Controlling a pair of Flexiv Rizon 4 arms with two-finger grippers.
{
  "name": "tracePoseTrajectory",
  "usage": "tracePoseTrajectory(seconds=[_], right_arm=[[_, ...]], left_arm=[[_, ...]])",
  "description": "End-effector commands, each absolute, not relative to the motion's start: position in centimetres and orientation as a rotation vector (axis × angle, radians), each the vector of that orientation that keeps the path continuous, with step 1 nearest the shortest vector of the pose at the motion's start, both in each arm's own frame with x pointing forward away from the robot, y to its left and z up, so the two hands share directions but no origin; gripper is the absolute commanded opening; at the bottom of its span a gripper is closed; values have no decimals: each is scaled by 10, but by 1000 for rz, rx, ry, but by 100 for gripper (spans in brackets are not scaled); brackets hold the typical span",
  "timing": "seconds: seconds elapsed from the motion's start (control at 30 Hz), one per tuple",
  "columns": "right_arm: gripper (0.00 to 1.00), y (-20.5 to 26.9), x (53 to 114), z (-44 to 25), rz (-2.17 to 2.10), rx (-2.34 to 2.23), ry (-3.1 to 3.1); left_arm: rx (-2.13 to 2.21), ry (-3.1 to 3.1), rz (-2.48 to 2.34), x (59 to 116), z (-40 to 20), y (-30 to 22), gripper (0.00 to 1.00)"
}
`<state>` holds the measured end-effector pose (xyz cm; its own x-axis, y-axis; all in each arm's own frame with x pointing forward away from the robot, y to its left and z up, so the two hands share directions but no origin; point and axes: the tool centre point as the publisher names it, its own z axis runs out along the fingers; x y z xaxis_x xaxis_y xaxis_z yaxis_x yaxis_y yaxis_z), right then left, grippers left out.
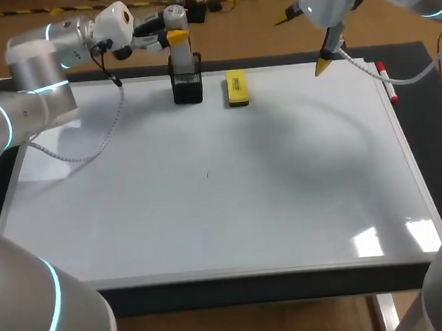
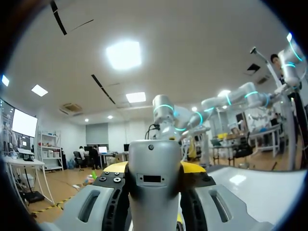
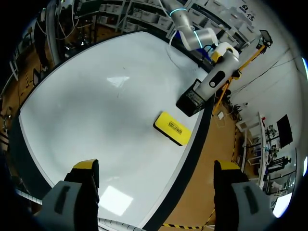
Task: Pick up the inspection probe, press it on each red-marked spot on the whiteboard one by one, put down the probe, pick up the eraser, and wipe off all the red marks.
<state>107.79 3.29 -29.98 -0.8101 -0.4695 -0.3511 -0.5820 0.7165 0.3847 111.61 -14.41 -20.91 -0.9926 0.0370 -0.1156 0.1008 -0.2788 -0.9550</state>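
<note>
Noted: the left end effector (image 1: pixel 172 36) is pinched on the upper end of the inspection probe (image 1: pixel 183 60). The probe is a smooth grey cylinder standing upright in a black mesh holder (image 1: pixel 188 91) at the far edge of the whiteboard (image 1: pixel 210 213). The eraser (image 1: pixel 237 87), a yellow rectangular block, lies flat just beside the holder, with dark print on its top face (not legible). The right end effector (image 3: pixel 156 166) has its fingers spread wide, holding nothing, above the glossy board's far right part.
</note>
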Motion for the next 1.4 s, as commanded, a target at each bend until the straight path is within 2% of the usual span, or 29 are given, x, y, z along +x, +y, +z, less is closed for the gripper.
tracePoseTrajectory(seconds=[0.03,1.03,1.1,1.13,1.17,1.27,1.3,1.37,1.4], right_arm=[[100,33,1078,-299,713,-841,2697],[100,33,1078,-299,713,-841,2697],[100,33,1078,-299,713,-841,2697],[100,33,1078,-299,713,-841,2697],[100,33,1078,-299,713,-841,2697],[100,33,1078,-299,713,-841,2697],[100,33,1078,-299,713,-841,2697],[100,33,1078,-299,713,-841,2697],[100,33,1078,-299,713,-841,2697]], left_arm=[[285,1871,-2527,1124,-220,-146,0],[234,1936,-2515,1120,-255,-153,0],[233,1945,-2504,1118,-256,-154,26],[233,1946,-2503,1118,-256,-154,31],[232,1947,-2502,1117,-256,-155,31],[222,1944,-2500,1115,-256,-155,49],[221,1942,-2500,1115,-256,-155,84],[215,1942,-2494,1114,-256,-154,80],[211,1941,-2491,1114,-255,-154,82]])
